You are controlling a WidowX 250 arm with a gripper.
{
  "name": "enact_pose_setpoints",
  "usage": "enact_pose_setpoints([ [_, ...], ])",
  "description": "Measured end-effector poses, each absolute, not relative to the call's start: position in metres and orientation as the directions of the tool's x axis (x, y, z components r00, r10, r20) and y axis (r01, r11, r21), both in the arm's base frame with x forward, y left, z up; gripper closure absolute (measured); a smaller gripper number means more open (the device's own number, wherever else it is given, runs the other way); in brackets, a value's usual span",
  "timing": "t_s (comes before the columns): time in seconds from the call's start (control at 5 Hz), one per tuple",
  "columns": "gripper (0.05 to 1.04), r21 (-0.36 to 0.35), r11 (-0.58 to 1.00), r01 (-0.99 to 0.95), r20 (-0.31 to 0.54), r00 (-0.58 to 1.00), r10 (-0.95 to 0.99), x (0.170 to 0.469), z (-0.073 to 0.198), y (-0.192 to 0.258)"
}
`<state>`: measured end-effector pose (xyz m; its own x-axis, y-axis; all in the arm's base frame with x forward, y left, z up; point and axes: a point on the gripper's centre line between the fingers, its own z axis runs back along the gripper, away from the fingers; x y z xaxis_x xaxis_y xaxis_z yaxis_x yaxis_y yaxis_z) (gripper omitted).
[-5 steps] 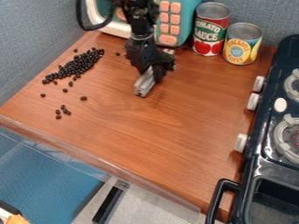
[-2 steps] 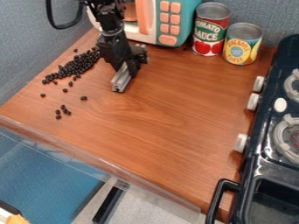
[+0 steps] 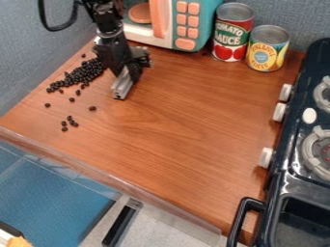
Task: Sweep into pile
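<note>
The gripper (image 3: 126,72) is clamped on a grey metal bar (image 3: 120,88) — just right of the black bean pile (image 3: 82,75). Stray beans (image 3: 71,122) lie nearer the front edge — 2 cans (image 3: 232,33) stand beside the toy microwave (image 3: 188,24).

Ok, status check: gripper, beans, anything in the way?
Gripper closed on grey bar, beside main bean cluster. Stray beans scattered toward the near edge. Cans stand well off from the beans.

Open counter (image 3: 187,125) left a broad way alongside the stove (image 3: 293,185); near the stove's far end, a yellow can (image 3: 266,54) and a red can (image 3: 230,34) blocked passage.
</note>
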<state>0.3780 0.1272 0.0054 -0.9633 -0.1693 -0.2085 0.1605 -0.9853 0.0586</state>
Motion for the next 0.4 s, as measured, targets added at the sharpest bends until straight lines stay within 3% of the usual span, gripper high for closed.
enact_pose_setpoints([
  [0.4,0.692,0.048,-0.982,0.180,-0.210,-0.960,-0.186,0.3759,0.0051,0.1359],
])
